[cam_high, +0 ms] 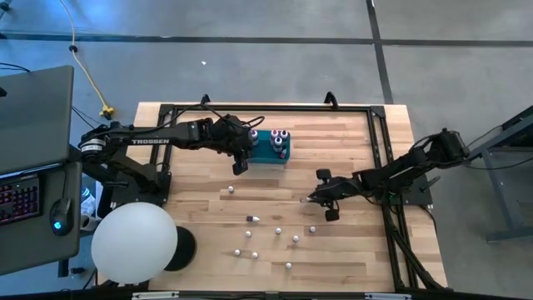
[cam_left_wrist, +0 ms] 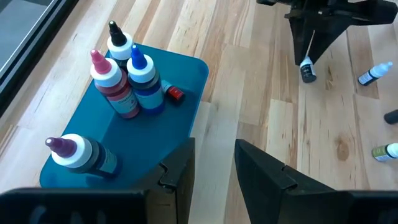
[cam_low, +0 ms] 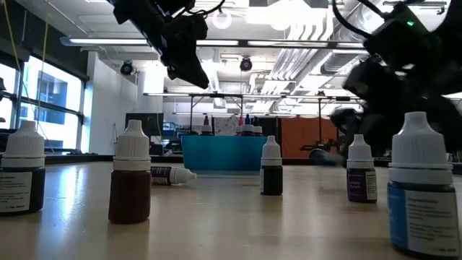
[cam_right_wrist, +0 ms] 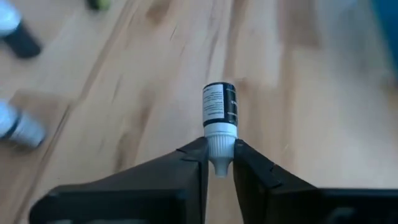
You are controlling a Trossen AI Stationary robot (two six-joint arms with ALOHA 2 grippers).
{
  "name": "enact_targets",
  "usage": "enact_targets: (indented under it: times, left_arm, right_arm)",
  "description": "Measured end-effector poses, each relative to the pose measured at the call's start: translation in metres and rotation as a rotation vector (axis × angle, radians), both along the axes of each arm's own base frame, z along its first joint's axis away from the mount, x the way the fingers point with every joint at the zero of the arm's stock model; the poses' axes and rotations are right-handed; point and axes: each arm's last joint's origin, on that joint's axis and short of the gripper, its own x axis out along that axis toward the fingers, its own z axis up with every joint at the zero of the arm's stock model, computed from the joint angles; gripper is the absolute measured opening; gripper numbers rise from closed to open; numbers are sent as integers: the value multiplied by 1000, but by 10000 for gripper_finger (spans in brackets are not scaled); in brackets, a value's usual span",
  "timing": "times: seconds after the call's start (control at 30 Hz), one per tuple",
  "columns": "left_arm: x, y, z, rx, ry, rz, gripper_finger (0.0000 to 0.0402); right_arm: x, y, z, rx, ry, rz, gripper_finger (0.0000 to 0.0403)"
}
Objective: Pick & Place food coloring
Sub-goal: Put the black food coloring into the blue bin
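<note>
The right hand (cam_right_wrist: 219,163) pinches one food coloring bottle (cam_right_wrist: 219,115) by its white cap, with the dark labelled body pointing away from the fingers. In the high view this hand (cam_high: 310,200) sits at about 3 o'clock from the worktop (cam_high: 350,258) centre.

The left hand (cam_left_wrist: 214,163) hovers over the near edge of the teal box (cam_left_wrist: 180,81), its fingers spread with nothing between them. In the high view the left hand (cam_high: 241,158) is at about 11 o'clock from the worktop centre, just beside the teal box (cam_high: 268,154).

Four larger bottles (cam_left_wrist: 127,78) stand on the teal box: one with a black tip, one pink, one blue and one purple. A small red-labelled food coloring bottle lies beside them.

The remaining food coloring bottles (cam_high: 275,243) are scattered over the worktop between 5 and 7 o'clock, most upright. One bottle (cam_high: 253,218) lies on its side near the centre. Another bottle (cam_high: 230,191) stands apart at about 9 o'clock.

In the low view, upright bottles (cam_low: 130,180) stand in the foreground, with the teal box (cam_low: 220,153) behind them.
</note>
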Motion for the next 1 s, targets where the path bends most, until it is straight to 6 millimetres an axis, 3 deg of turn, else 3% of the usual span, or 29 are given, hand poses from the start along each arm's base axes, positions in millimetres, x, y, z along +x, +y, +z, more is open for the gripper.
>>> enact_targets:
  times: [0.1,0.23,0.37,0.47,0.7,0.87,1.0]
  left_arm:
    - [0,0,0,0,0,0,113]
    - [0,0,0,0,0,2,113]
    - [0,1,0,1,0,3,113]
    - [0,1,0,9,-1,12,113]
    - [0,1,0,20,4,31,113]
    - [-1,1,-3,18,26,22,113]
    - [-2,1,-3,17,38,28,113]
  right_arm:
    - [22,-9,23,-100,-102,-34,49]
    - [58,-31,71,-321,-196,-177,69]
    - [88,-54,121,-504,-98,-135,71]
    - [112,-69,137,-488,-4,-92,62]
    - [162,-94,94,-565,395,-102,62]
    - [186,-109,67,-563,457,-114,68]
    - [191,-116,58,-576,493,-128,65]
